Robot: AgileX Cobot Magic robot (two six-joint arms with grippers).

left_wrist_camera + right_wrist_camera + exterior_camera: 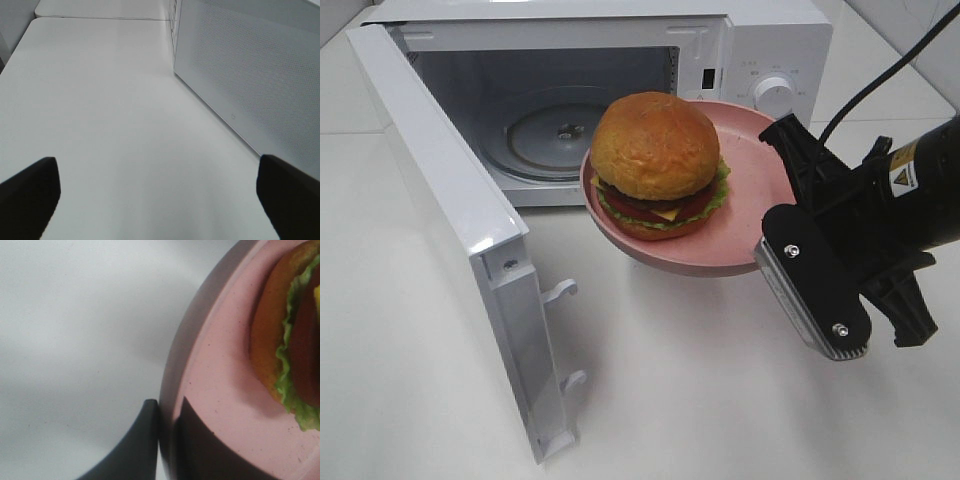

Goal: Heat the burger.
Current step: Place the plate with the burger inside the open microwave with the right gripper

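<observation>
The microwave (750, 40) is opened. The plate (760, 170) with the burger (655, 160), pinched by the right gripper (167, 407), is not yet inside. The left gripper (157, 165) is spread, empty.

White table (720, 400) carries open microwave (760, 50).

Burger (657, 160) upright – on raised pink plate (740, 235).

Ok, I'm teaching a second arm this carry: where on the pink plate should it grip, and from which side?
Grip the thin rim of the pink plate, one finger over it and one under, coming from the bare side away from the burger, as the right pincer does. The burger sits off-centre, leaving free rim there.
</observation>
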